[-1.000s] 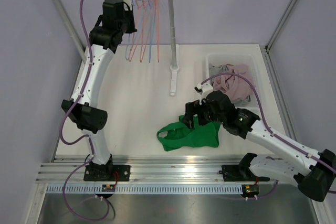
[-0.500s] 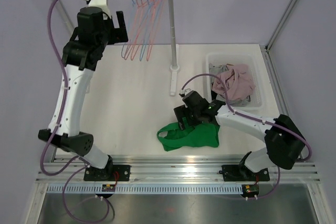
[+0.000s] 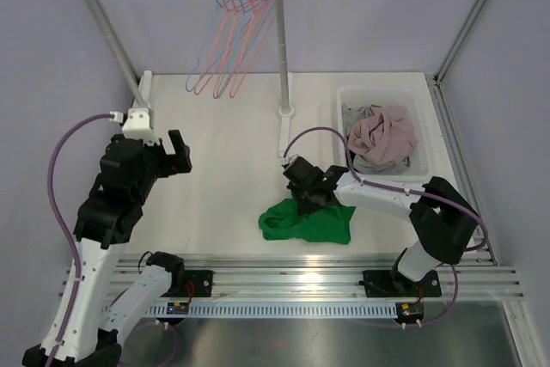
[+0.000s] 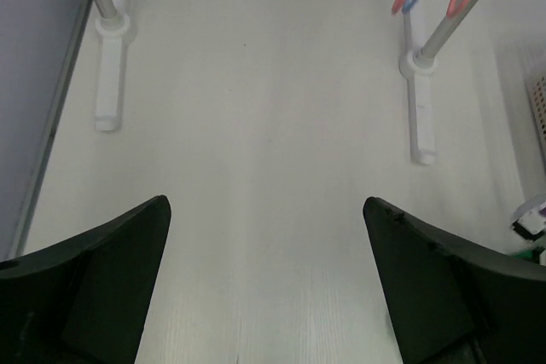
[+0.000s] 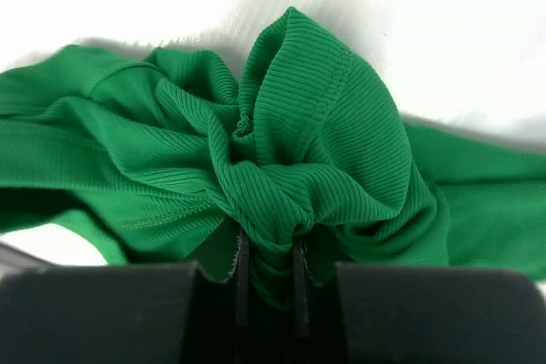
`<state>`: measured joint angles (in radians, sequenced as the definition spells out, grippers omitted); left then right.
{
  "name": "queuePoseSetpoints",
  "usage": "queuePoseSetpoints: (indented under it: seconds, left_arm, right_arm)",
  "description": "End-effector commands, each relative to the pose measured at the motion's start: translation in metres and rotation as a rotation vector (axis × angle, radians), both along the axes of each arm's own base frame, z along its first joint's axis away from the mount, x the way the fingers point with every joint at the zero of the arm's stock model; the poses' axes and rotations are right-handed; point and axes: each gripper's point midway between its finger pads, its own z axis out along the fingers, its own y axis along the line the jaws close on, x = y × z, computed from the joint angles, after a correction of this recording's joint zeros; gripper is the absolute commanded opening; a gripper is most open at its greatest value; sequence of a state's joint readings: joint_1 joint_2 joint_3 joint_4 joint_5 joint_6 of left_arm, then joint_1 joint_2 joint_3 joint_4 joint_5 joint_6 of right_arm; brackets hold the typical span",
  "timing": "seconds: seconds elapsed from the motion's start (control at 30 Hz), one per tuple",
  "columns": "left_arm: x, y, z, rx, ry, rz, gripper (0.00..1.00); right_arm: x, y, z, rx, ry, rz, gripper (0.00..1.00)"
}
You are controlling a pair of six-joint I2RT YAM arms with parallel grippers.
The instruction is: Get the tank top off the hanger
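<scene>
The left gripper [image 3: 178, 154] has swung down from the hangers [image 3: 230, 32], jaws spread and empty. The right gripper [image 5: 269, 283] pinches a bunched fold of the green tank top [image 3: 308, 221], which is lying on the table [image 3: 223, 169].

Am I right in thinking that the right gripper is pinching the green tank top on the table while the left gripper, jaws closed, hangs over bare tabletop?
Not quite: the left gripper has its jaws wide apart with nothing between them, as the left wrist view shows. The rest holds: the right gripper is shut on a bunched fold of the green tank top, which lies on the table.
</scene>
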<state>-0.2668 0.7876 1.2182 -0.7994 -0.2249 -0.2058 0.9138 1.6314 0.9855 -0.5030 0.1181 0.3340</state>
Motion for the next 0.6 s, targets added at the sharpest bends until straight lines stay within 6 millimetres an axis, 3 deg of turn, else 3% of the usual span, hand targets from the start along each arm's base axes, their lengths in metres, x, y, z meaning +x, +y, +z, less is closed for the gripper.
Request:
queuePoseSetpoints:
  seconds: [0.0, 0.13, 0.27, 0.3, 0.33, 0.4, 0.47, 0.5, 0.53, 0.57]
  left_arm:
    - [-0.003, -0.010, -0.029, -0.005, -0.062, -0.077, 0.99]
    - [-0.016, 0.007, -0.057, 0.008, -0.082, -0.002, 0.99]
    - [-0.024, 0.020, -0.057, -0.007, -0.136, 0.064, 0.99]
    - [-0.025, 0.020, -0.054, -0.011, -0.148, 0.064, 0.99]
    - [-0.026, 0.021, -0.054, -0.010, -0.155, 0.070, 0.99]
    - [-0.025, 0.024, -0.055, -0.010, -0.154, 0.089, 0.99]
    - [-0.024, 0.027, -0.057, -0.010, -0.146, 0.110, 0.99]
    - [-0.024, 0.029, -0.057, -0.015, -0.147, 0.123, 0.99]
    - [-0.024, 0.032, -0.058, -0.019, -0.145, 0.145, 0.99]
    - [-0.024, 0.034, -0.057, -0.024, -0.149, 0.152, 0.99]
  right_arm:
    - [0.018, 0.004, 0.072, 0.080, -0.169, -0.011, 0.00]
    - [0.051, -0.026, 0.157, 0.057, -0.389, -0.115, 0.00]
    - [0.091, -0.071, 0.252, 0.117, -0.545, -0.264, 0.00]
    - [0.104, -0.091, 0.268, 0.120, -0.575, -0.323, 0.00]
    - [0.112, -0.099, 0.298, 0.152, -0.633, -0.346, 0.00]
    - [0.125, -0.115, 0.324, 0.158, -0.695, -0.396, 0.00]
    - [0.145, -0.150, 0.356, 0.143, -0.786, -0.508, 0.00]
    - [0.154, -0.154, 0.358, 0.156, -0.787, -0.517, 0.00]
    - [0.165, -0.177, 0.362, 0.153, -0.806, -0.584, 0.00]
    - [0.175, -0.184, 0.368, 0.177, -0.831, -0.614, 0.00]
